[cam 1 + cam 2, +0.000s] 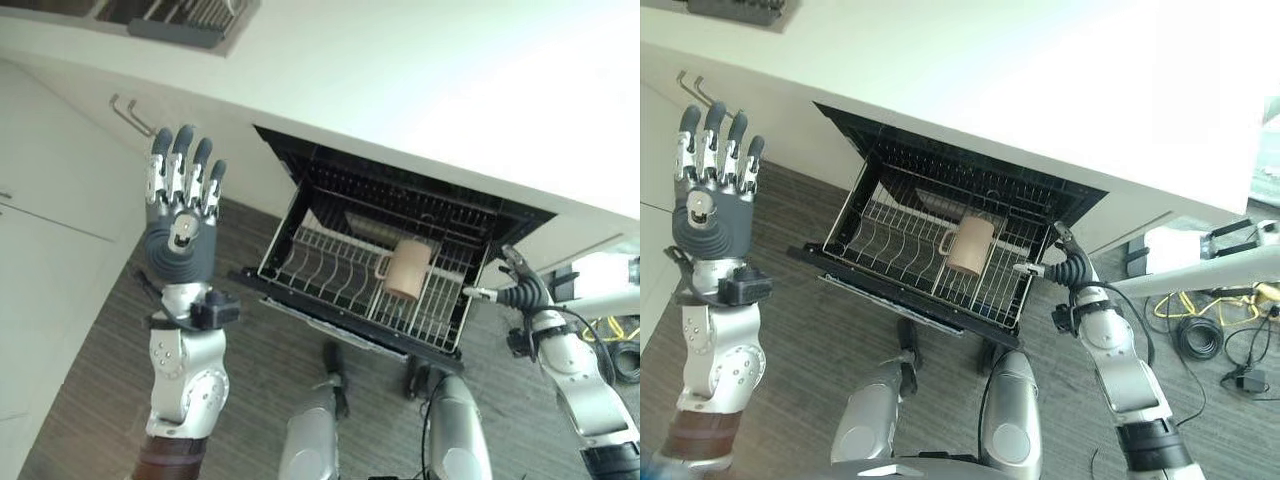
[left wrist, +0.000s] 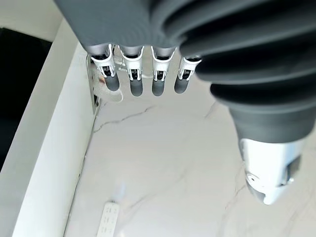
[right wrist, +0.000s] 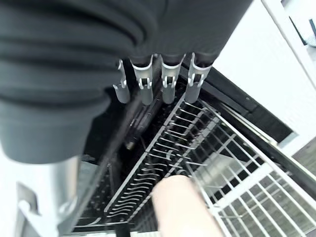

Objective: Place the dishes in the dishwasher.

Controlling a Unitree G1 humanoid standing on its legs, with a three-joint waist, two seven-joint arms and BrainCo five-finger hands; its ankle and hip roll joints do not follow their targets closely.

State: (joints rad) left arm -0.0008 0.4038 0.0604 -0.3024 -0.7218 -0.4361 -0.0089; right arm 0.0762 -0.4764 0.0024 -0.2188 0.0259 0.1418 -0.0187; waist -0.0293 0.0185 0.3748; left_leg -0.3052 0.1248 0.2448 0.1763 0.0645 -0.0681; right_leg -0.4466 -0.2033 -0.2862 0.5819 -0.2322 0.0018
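Your left robot hand [image 1: 180, 215] is raised with fingers straight and spread, holding nothing, well left of the dishwasher [image 1: 400, 215] and in front of the white cabinet fronts [image 1: 60, 190]. Your right robot hand [image 1: 1068, 268] sits at the right end of the pulled-out rack [image 1: 330, 270], fingers extended and relaxed, empty; I can't tell from the head views whether a fingertip actually touches the rack wire or just sits beside it. The only dish in the rack is the tan mug [image 1: 407, 268], lying on its side in the right half of the rack, handle toward the left, apart from both hands. The rack itself hangs out over the grey wood-look floor [image 1: 270, 350], with the white worktop [image 1: 450, 80] above the dishwasher opening. The left wrist view gives you the wall above the worktop: white marble with grey veining, plus a white socket panel mounted on it. The right wrist view gives you the rack tines close up, the dark tub interior and the mug's rounded end [image 3: 180, 202] just below the fingers [image 3: 146, 81]. No legible writing anywhere.
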